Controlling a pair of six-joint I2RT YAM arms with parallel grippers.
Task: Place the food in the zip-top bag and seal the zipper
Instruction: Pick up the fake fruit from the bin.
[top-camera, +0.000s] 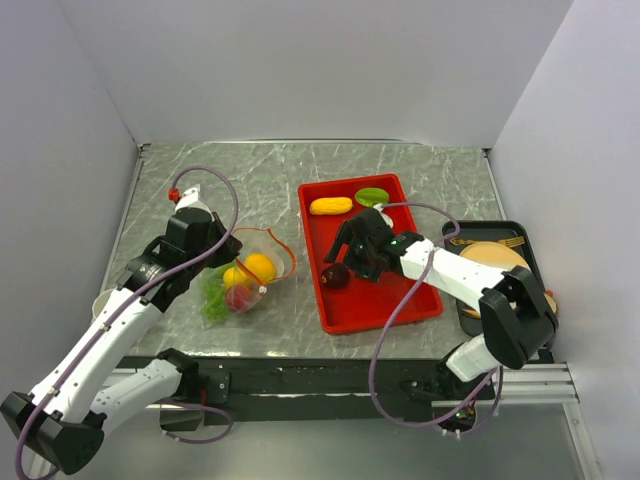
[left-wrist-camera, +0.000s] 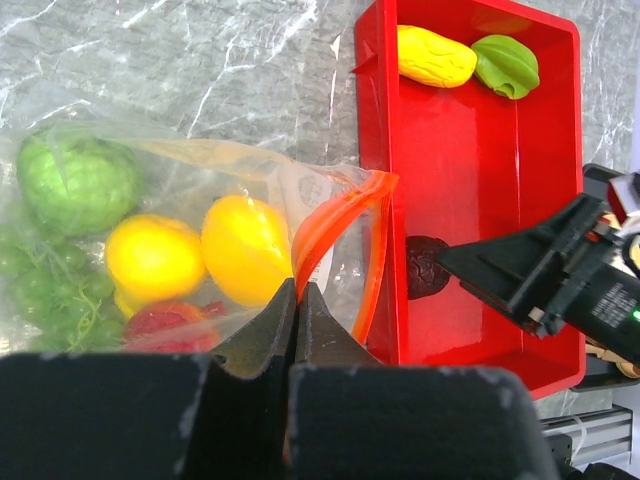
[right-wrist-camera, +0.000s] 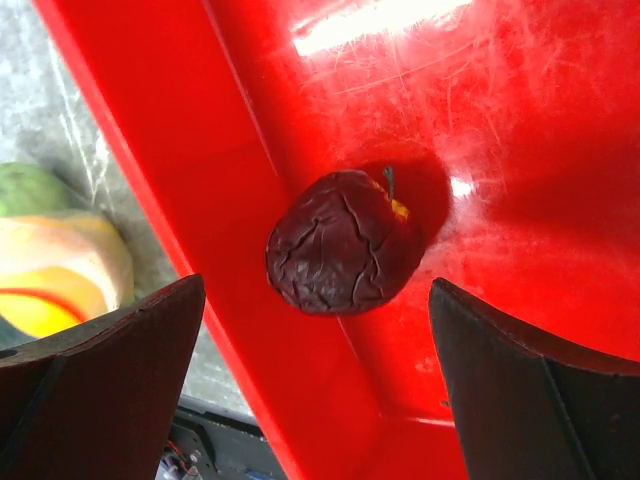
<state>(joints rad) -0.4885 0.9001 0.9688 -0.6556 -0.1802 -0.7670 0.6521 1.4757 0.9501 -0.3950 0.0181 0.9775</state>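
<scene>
The clear zip-top bag (top-camera: 250, 272) lies left of the red tray (top-camera: 400, 300) with yellow, orange, red and green food inside. My left gripper (top-camera: 222, 250) is shut on the bag's orange-red zipper strip (left-wrist-camera: 330, 215) at the mouth, holding it open towards the tray; the pinch shows in the left wrist view (left-wrist-camera: 297, 292). My right gripper (top-camera: 345, 258) is open just above a dark red fruit (top-camera: 335, 275) in the tray. In the right wrist view this fruit (right-wrist-camera: 340, 255) lies just ahead of the spread fingers (right-wrist-camera: 120, 350). A yellow food (top-camera: 330, 205) and a green food (top-camera: 372, 196) lie at the tray's far end.
A black tray (top-camera: 520, 235) with a tan plate (top-camera: 490, 255) and wooden cutlery stands right of the red tray. Grey walls enclose the marbled table on left, back and right. The red tray's left wall (left-wrist-camera: 375, 150) stands a little to the right of the bag's mouth.
</scene>
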